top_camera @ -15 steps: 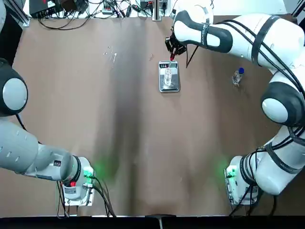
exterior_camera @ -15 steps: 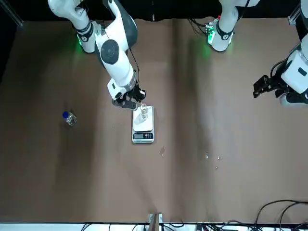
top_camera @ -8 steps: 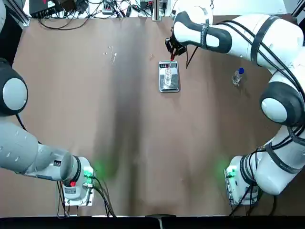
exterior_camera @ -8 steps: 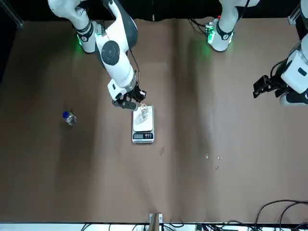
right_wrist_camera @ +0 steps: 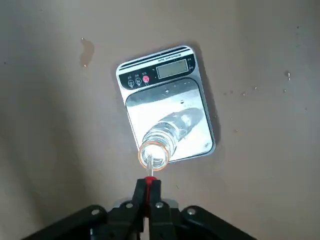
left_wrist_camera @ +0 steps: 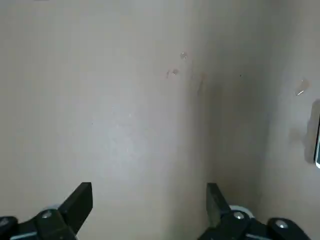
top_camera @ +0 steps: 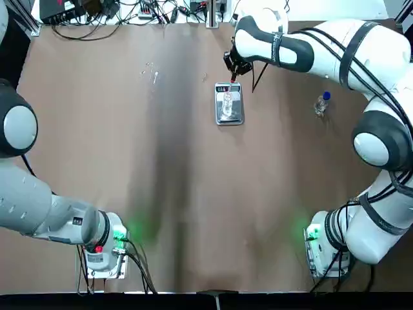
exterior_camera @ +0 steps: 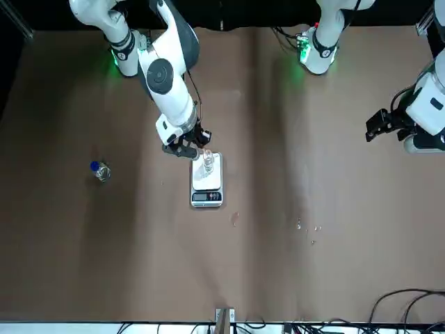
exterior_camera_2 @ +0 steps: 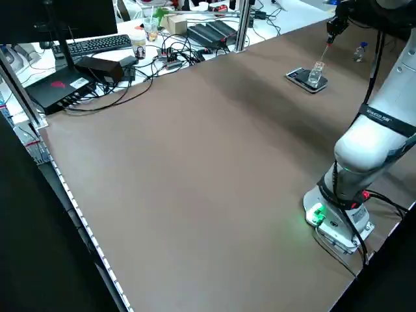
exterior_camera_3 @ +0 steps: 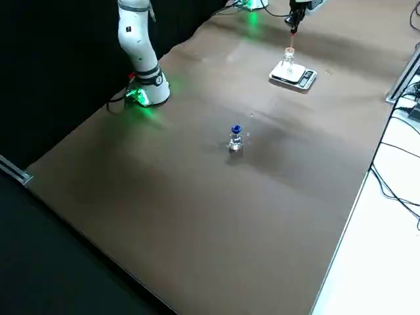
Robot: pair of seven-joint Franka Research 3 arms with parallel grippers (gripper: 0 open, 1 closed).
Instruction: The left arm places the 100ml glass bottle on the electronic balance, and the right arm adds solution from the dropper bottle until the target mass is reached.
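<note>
Reading near to far, top view:
L arm (top_camera: 39, 210): parked at near-left corner of table (top_camera: 129, 168), green-lit base. L gripper (left_wrist_camera: 150, 212) hangs over bare tabletop, fingers (left_wrist_camera: 80, 200) wide apart, nothing between them.
R arm (top_camera: 361, 64): base at near-right, reaches out and across to far-centre.
Dropper bottle (top_camera: 321, 103): clear w/ blue collar, stands upright alone on R side of table, well apart from balance; no dropper in it.
Electronic balance (top_camera: 229, 103): flat on table, far-centre, display strip at its far end.
100ml glass bottle (right_wrist_camera: 159, 147): upright on balance pan, mouth open, nothing gripping it.
R gripper (right_wrist_camera: 147, 192): just above bottle, on its far side; fingers pressed together on red top of dropper (exterior_camera_2: 327, 44).
Dropper: hangs vertical, thin glass stem points down at bottle mouth; in R wrist view tip sits at or just inside the rim, can't tell which.
Tabletop marks: few small droplets (exterior_camera: 309, 227) left of balance; small wet spot (right_wrist_camera: 86, 50) near display end.
Beyond far edge: cables (top_camera: 129, 13), keyboard (exterior_camera_2: 97, 44) on bench.
</note>
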